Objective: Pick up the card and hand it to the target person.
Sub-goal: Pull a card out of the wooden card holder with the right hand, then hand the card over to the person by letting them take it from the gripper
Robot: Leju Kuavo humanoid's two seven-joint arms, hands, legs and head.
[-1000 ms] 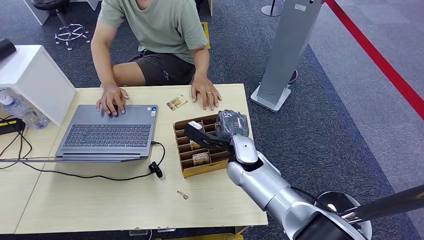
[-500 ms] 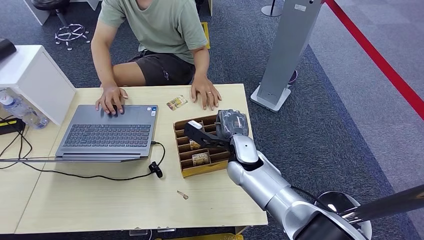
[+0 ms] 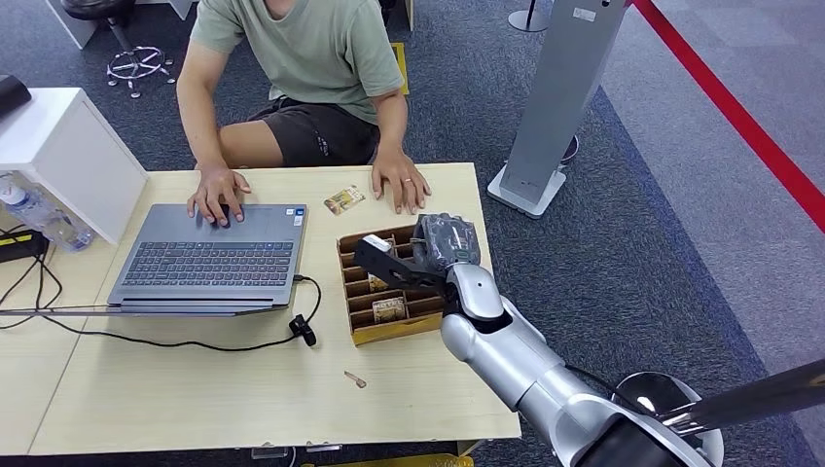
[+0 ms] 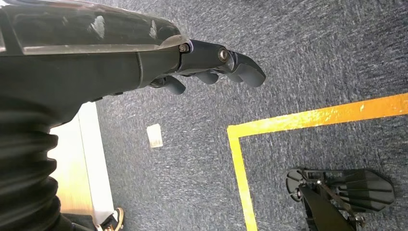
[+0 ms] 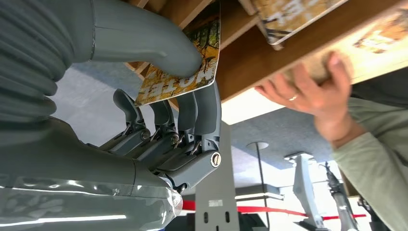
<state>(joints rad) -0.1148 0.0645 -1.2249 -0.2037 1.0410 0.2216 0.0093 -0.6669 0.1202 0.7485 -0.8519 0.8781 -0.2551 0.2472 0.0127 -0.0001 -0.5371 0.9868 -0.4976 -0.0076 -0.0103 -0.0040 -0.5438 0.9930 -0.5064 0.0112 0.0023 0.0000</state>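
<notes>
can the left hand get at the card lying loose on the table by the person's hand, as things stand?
Probably not. The left hand hangs over carpet, away from the table, while the loose card lies at the far edge beside the person's hand, past the laptop.

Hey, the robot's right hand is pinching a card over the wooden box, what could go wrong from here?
1. The right hand pinches the printed card near one edge only, between thumb and fingers, so it may slip or twist as it lifts.
2. The card sits close to the slotted wooden organizer box, so it could snag a divider and drag the box.
3. The seated person's hand rests on the table just beyond the box, so a fast handover could bump it.
</notes>
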